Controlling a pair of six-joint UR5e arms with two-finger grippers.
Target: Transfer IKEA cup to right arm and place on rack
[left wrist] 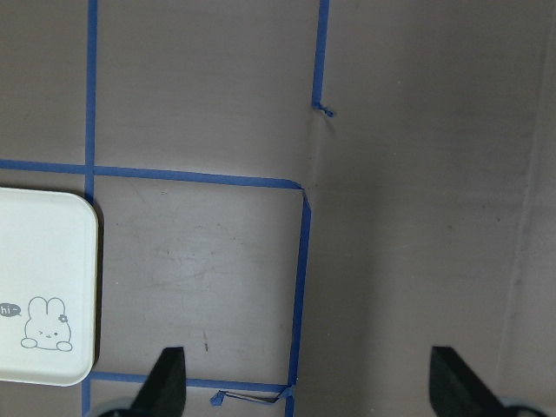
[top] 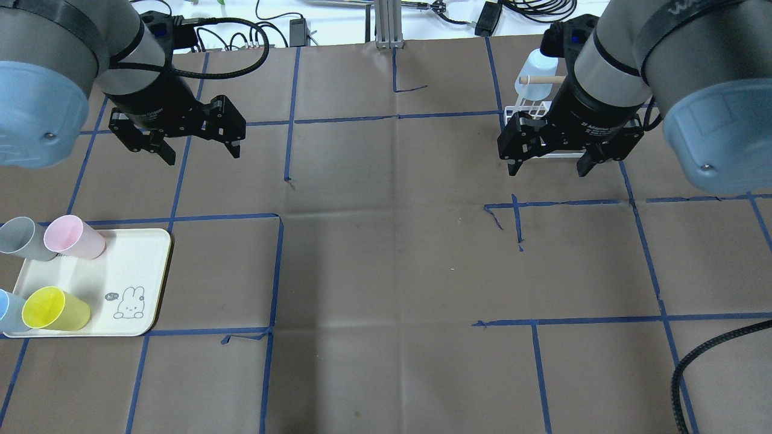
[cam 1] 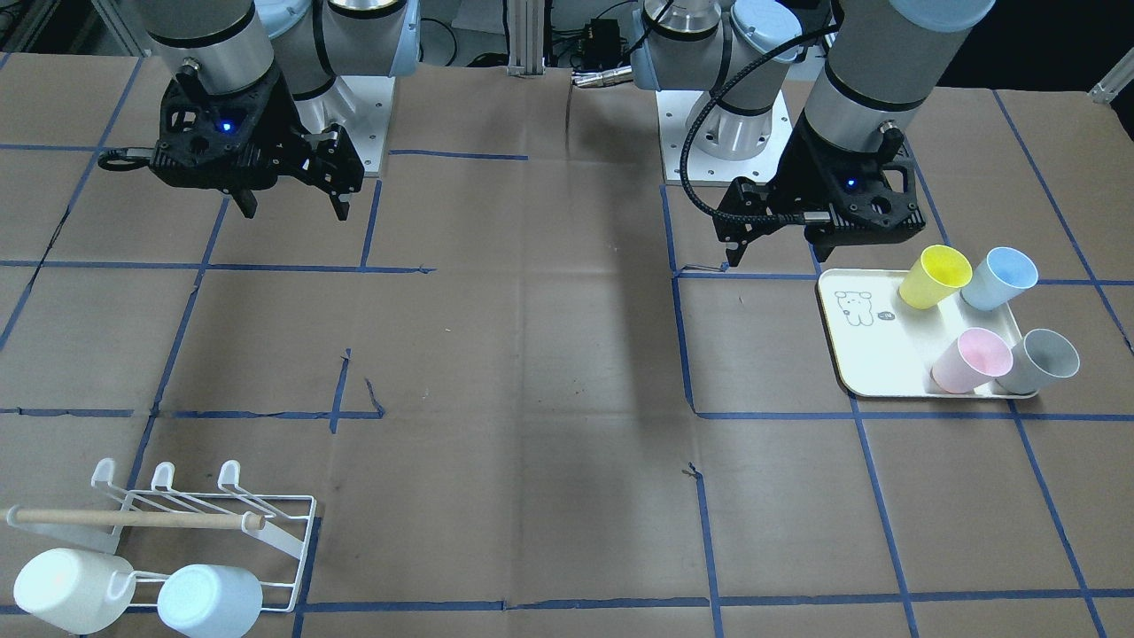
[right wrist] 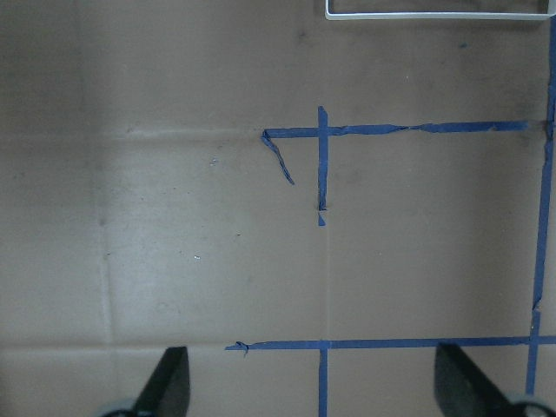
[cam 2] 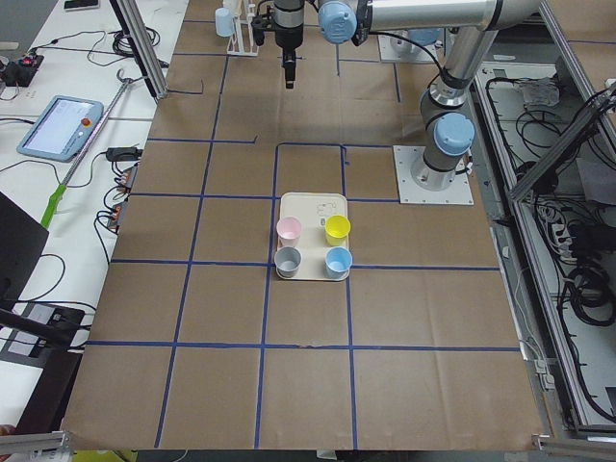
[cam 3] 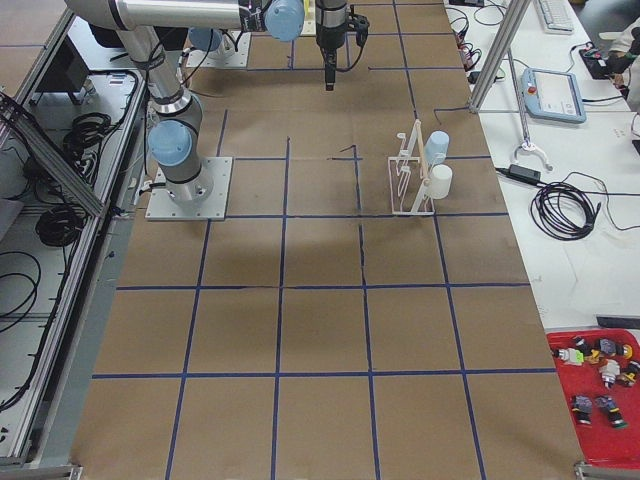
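A white wire rack [cam 1: 213,507] with two rows of upturned hooked prongs and a light wooden dowel rod stands upright. A white plastic cup [cam 1: 62,589] and a pale-blue plastic cup [cam 1: 210,601] hang tipped on its prongs. A yellow cup [cam 1: 935,276], a blue cup [cam 1: 999,277], a pink cup [cam 1: 972,360] and a grey cup [cam 1: 1038,361], all plastic, stand upright in a cluster, well apart from the rack. The silver-grey right arm [top: 615,72] hangs apart from the rack, its black two-finger gripper [top: 549,172] pointing down, fingers spread and empty.

This is a robotics lab: silver-grey robot arms [cam 2: 452,77] bolted on white base plates [cam 2: 409,188] to a brown paper-covered table [cam 2: 231,318] gridded with blue tape [cam 2: 192,261]. Alongside are a blue-framed touchscreen pendant [cam 2: 56,127], coiled black cables [cam 3: 565,212] and aluminium frame posts [cam 2: 140,48].
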